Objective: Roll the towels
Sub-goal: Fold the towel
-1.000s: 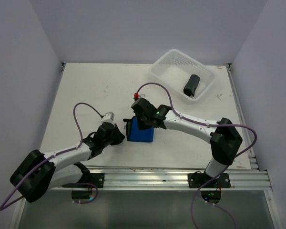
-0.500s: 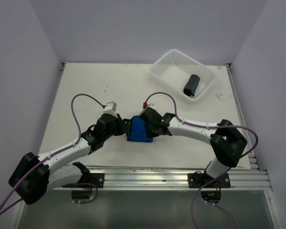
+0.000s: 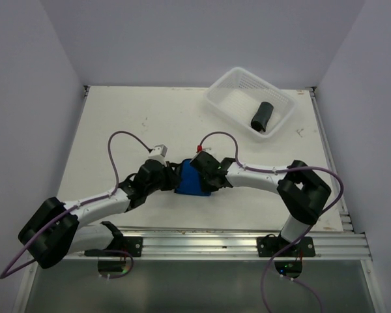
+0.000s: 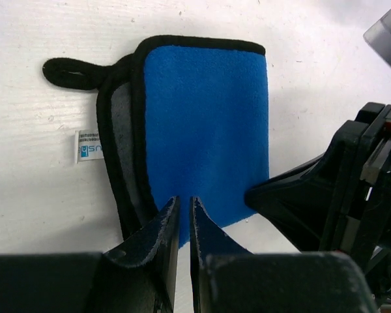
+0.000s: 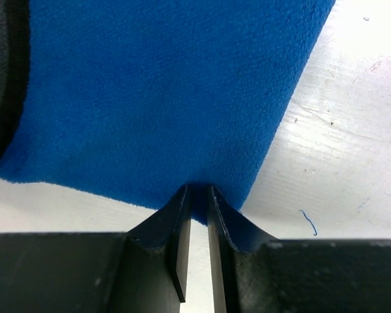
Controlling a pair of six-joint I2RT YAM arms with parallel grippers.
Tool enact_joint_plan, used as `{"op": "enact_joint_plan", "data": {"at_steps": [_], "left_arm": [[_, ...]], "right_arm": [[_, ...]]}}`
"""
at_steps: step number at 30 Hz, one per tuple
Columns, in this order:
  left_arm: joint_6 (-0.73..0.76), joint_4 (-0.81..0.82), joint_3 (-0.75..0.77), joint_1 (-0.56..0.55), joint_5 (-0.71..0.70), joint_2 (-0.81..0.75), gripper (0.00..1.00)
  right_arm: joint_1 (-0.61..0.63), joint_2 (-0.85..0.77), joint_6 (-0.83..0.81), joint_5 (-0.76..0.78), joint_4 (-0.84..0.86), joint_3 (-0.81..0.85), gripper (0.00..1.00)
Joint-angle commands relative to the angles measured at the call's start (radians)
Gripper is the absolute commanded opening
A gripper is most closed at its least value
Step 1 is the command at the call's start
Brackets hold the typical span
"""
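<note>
1. blue towel (image 3: 194, 181): folded, flat on desk (image 3: 130, 124), well apart from basket (image 3: 229, 98), on the arms' side.
2. left pincer (image 4: 181, 212): shut on nothing, just above the towel's edge.
3. right pincer (image 5: 195, 199): clamped on the opposite edge.
4. dark towel (image 3: 261, 116): rolled, inside basket.

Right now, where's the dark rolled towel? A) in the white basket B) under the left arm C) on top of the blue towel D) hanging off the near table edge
A: the dark rolled towel lies inside the white basket, well apart from the blue towel.
</note>
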Motion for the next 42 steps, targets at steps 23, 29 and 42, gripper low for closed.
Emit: {"op": "enact_joint_plan", "data": {"at_steps": [23, 29, 42], "left_arm": [[-0.018, 0.07, -0.039, -0.097, -0.134, 0.144, 0.14], [-0.08, 0.037, -0.058, -0.097, -0.136, 0.156, 0.12], [-0.153, -0.002, -0.064, -0.109, -0.127, 0.102, 0.11]], "right_arm": [[-0.192, 0.119, -0.135, -0.066, 0.035, 0.198, 0.15], [-0.205, 0.171, -0.118, -0.08, 0.06, 0.175, 0.15], [-0.208, -0.071, -0.106, -0.026, -0.078, 0.174, 0.33]]}}
